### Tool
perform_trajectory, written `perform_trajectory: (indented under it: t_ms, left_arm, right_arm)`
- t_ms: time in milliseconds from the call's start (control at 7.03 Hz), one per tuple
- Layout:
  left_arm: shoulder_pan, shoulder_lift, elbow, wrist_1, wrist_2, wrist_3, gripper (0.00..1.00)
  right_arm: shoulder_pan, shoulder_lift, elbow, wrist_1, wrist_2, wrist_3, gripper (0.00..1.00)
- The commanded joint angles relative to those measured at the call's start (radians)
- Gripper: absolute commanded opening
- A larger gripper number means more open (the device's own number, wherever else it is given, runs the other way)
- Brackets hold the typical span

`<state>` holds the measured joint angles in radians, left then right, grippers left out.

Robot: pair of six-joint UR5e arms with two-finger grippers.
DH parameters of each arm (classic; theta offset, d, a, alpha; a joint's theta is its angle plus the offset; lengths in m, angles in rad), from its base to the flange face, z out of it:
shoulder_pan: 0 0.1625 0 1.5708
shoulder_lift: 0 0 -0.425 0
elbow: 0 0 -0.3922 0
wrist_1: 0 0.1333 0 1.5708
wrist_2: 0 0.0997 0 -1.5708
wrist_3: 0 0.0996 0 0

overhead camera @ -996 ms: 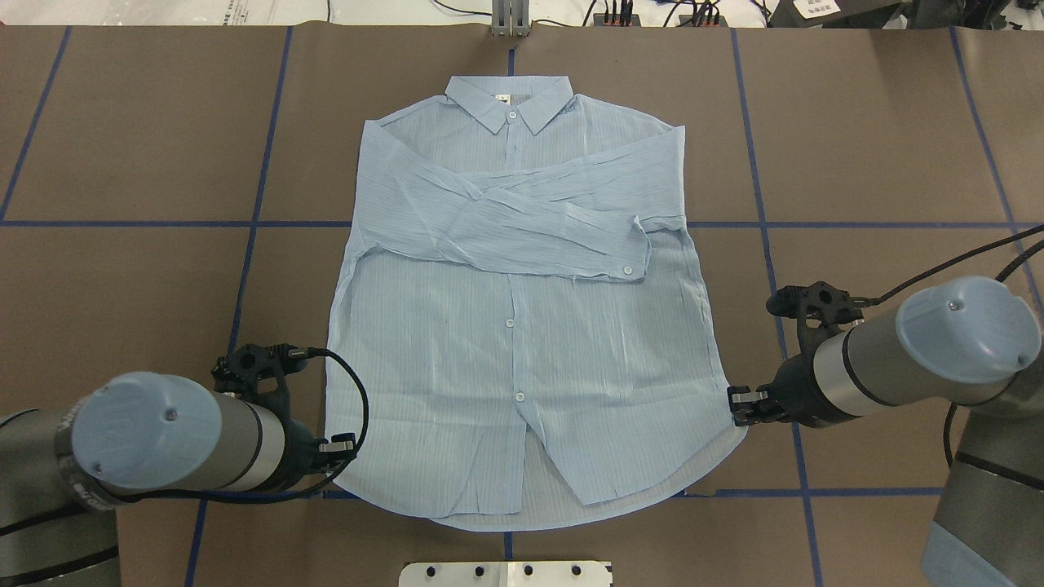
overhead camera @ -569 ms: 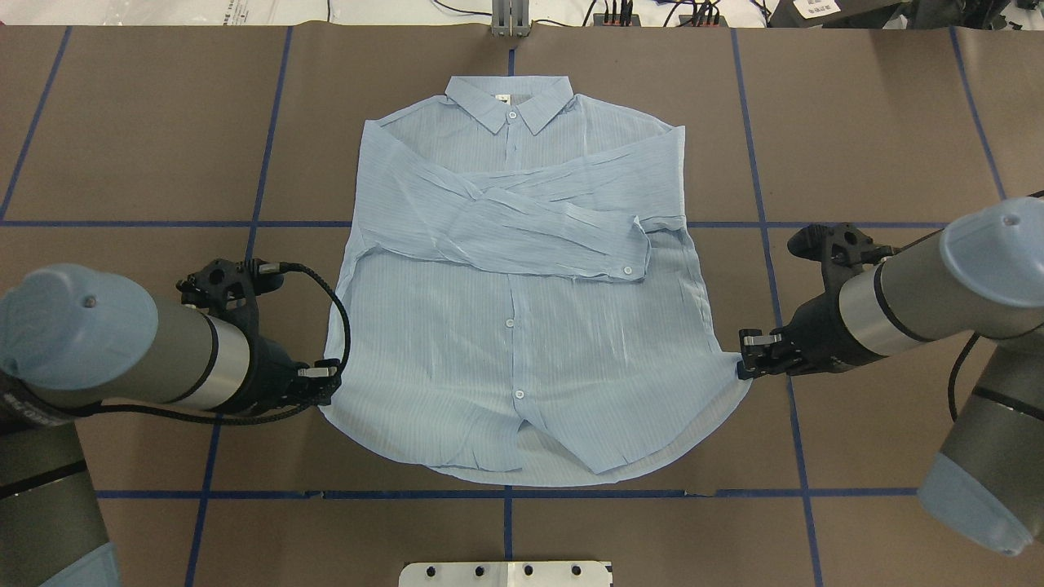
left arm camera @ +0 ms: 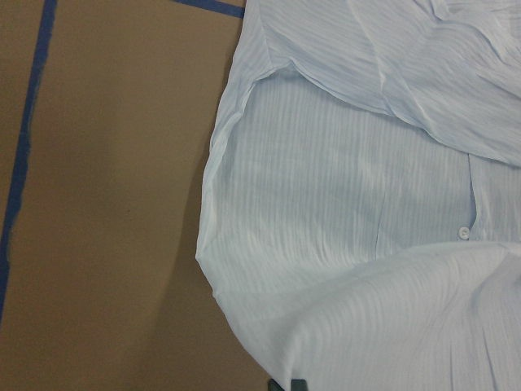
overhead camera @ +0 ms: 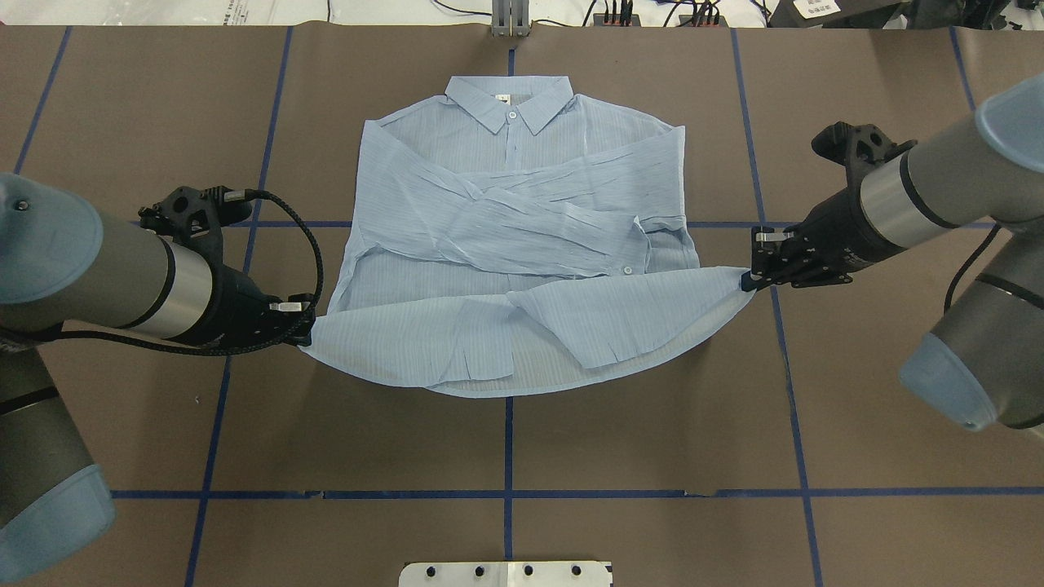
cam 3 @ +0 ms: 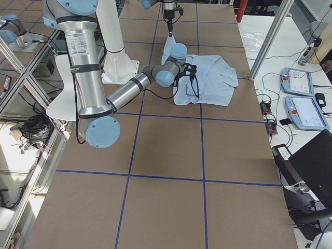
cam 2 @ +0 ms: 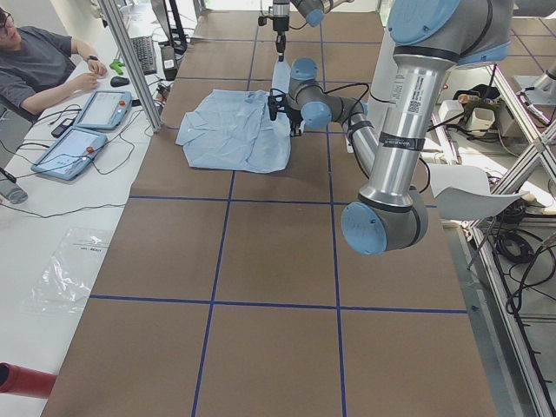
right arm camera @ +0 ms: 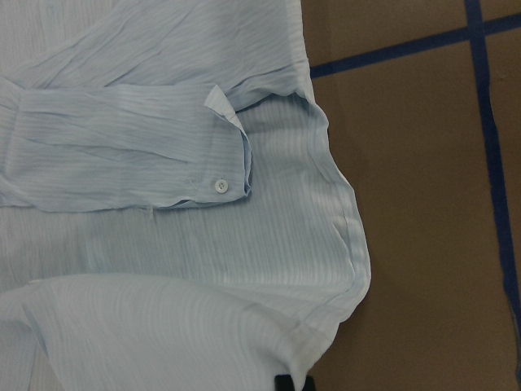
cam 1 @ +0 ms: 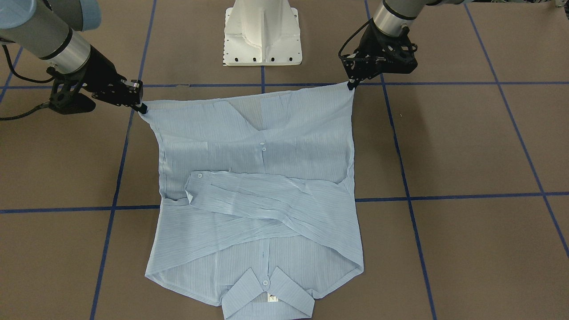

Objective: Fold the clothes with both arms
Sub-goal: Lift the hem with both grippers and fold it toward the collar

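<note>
We see the shirt (overhead camera: pixel 522 163) lying front side up in the middle of the bench (overhead camera: pixel 652 424), which has a brown cover marked with blue tape lines (overhead camera: pixel 506 493). Its collar (overhead camera: pixel 510 102) points to the far edge, away from the robot. Both sleeves (overhead camera: pixel 530 224) are laid across the chest, one over the other. The upper one ends in a cuff (overhead camera: pixel 632 261) with a small white button, on the side of the right arm.

The left pincer (overhead camera: pixel 303 330) is clenched on the lower corner of the shirt at its side. The right pincer (overhead camera: pixel 749 281) is clenched on the opposite lower corner. Between them the lower part of the shirt is raised off the bench. Its edge runs almost straight from one pincer to the other, and the rounded hem (overhead camera: pixel 506 383) hangs down on the robot's side. There the two front panels part, and a paler inner layer shows between them.

The upper half, with collar and sleeves, rests flat on the bench. In the overhead view the raised edge comes just beside the cuff.

In each wrist view the cloth fills most of the picture, and only a dark tip shows at the lower border.

The white pedestal (cam 1: pixel 262 31) stands at the robot's edge of the bench. In the exterior left view a person (cam 2: pixel 39 61) sits at a side table.
</note>
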<state>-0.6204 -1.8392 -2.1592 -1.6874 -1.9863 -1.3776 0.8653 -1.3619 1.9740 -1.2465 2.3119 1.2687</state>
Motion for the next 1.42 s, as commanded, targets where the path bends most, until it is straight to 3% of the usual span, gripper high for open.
perform_trajectory:
  t_ms: [0,285,427,569,854,1280]
  left_arm:
    - [-0.045,-0.098,0.089,-0.002,-0.006,0.000,0.00]
    - [-0.144,-0.185,0.193,-0.020,-0.034,0.002,0.00]
    - [-0.182,-0.263,0.305,-0.044,-0.037,0.003,0.00]
    - [-0.203,-0.319,0.428,-0.107,-0.036,0.003,0.00]
    - [-0.232,-0.372,0.661,-0.311,-0.036,0.002,0.00]
    - [-0.256,-0.454,0.899,-0.461,-0.034,-0.001,0.00]
  right_arm:
    - [0.027,0.123,-0.097,-0.002,0.012,0.001,0.00]
    - [0.059,0.217,-0.208,0.002,0.008,-0.002,0.00]
    - [0.089,0.236,-0.249,0.004,0.008,-0.002,0.00]
    - [0.131,0.239,-0.301,0.009,0.008,-0.044,0.00]
    - [0.152,0.355,-0.465,0.006,0.003,-0.100,0.00]
    - [0.150,0.480,-0.668,0.010,-0.002,-0.152,0.00]
